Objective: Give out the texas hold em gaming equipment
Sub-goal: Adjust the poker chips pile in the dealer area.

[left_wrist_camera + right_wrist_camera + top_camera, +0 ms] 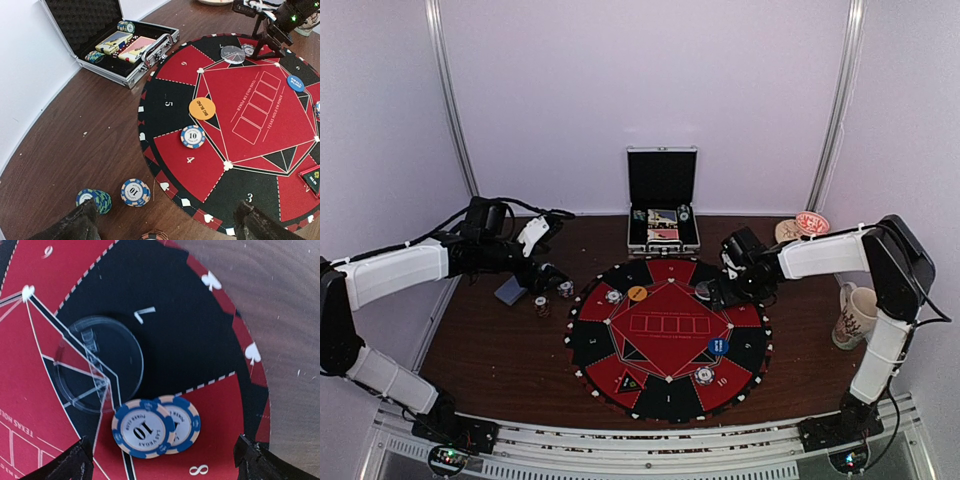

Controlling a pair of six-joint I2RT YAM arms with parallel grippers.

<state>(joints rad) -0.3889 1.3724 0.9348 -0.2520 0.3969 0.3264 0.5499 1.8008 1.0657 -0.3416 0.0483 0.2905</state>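
**Q:** How does the right gripper (165,462) stand to its target?

**A:** Directly above it. A pair of overlapping chips (152,429) lies on the mat (200,340) at the border of seats 7 and 8. It sits between the two fingers, a little toward the one at the view's left. The jaws are spread wide and hold nothing. The pair's long axis runs roughly along the line joining the fingers, so a straight descent would probably bracket both chips. A clear disc (97,362) sits just beside them, farther from the fingers.

**Q:** And the left gripper (167,227)?

**A:** It is likewise spread and empty, and hovers over the bare table beside the mat. Loose chips (135,192) rest on the bare table (65,150), off the mat, toward the finger at the view's left. The left arm is nearer these, and the right arm is nearer the pair. Boxed cards (125,46) lie in the open case (85,20), well apart from both grippers.
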